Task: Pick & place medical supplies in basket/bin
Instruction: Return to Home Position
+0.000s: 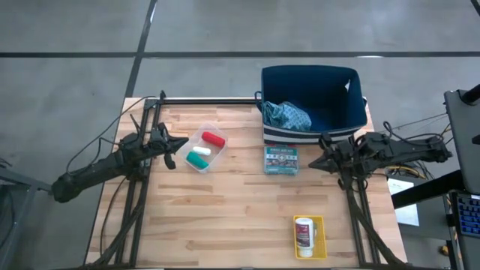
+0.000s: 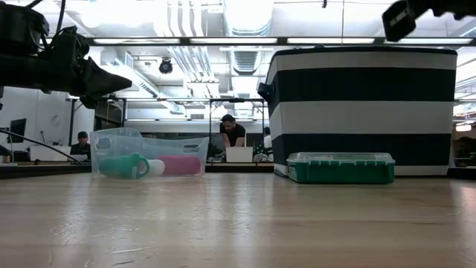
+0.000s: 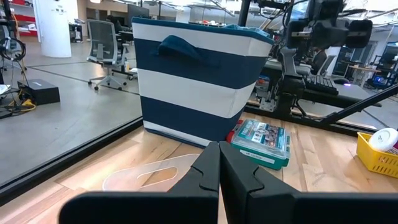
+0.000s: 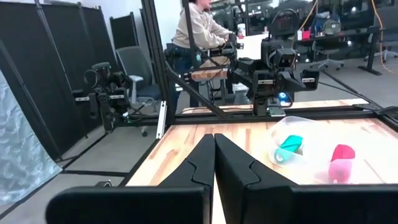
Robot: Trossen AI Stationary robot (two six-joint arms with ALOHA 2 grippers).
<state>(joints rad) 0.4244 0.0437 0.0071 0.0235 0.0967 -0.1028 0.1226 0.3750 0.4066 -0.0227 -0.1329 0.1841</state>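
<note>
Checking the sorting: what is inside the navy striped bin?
In the striped bin, a light-blue patterned cloth lies bunched; anything under it is hidden.

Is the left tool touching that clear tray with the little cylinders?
Apart. The low view shows the left tool up in the air, higher than the rim of the clear tray, with open space between them.

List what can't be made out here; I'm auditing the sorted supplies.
Floor of the blue bin: in the high view partly covered by the light-blue patterned cloth; the low view shows only its wall.
Label of the white pill bottle: too small in the high view, cut by the left wrist view's edge.
Print on the green box: too small.
</note>
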